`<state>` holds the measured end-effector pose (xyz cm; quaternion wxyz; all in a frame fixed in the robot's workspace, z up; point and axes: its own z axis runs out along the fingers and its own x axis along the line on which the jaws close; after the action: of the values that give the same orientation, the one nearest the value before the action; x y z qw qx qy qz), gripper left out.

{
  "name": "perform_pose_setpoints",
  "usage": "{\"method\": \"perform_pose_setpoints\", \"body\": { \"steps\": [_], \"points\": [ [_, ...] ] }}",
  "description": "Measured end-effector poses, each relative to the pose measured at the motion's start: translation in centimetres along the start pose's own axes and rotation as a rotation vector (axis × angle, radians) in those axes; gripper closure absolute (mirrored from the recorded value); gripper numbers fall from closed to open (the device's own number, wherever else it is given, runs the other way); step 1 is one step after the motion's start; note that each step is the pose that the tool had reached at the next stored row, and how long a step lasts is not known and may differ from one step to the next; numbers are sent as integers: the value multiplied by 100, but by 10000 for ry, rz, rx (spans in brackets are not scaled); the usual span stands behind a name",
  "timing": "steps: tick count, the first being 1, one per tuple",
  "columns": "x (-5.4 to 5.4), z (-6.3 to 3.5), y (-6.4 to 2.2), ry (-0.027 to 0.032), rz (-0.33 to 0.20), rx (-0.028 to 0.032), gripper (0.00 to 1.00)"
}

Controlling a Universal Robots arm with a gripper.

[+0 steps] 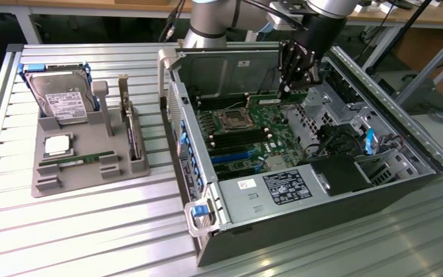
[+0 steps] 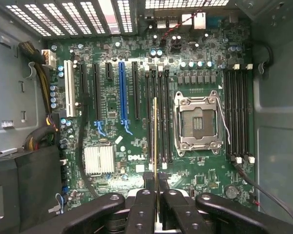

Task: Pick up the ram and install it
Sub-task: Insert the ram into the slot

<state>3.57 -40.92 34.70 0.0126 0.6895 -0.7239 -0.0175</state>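
- Nearest us in the wrist view, we see the gripper with its black fingers drawn narrow around the ram, a thin stick seen edge-on, gold along its edge.
- The ram hangs just above the motherboard, in line with one of four long dark memory slots just beside the processor socket.
- We count four more memory slots on the socket's other side.
- The socket is a square metal frame, open, with a dark grid inside.
- Around it stand a ribbed silver heatsink, one blue expansion slot, one white slot and several black ones.
- Bundled cables run along the case wall near the white slot.
- In the exterior view, we see the gripper lowered inside the open computer case, the green ram beneath its fingers.
- The case is grey sheet metal and lies on a ribbed aluminium table.
- To the exterior view's left, a grey moulded holder carries one hard drive, one square silver processor, one further green memory stick standing on its long edge, and one expansion card standing on edge.
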Motion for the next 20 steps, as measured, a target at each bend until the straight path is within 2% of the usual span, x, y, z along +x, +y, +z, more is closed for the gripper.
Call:
{"method": "perform_pose_setpoints", "body": {
  "steps": [20],
  "points": [
    [0, 65, -3, 0, 0, 1, 87]
  ]
}}
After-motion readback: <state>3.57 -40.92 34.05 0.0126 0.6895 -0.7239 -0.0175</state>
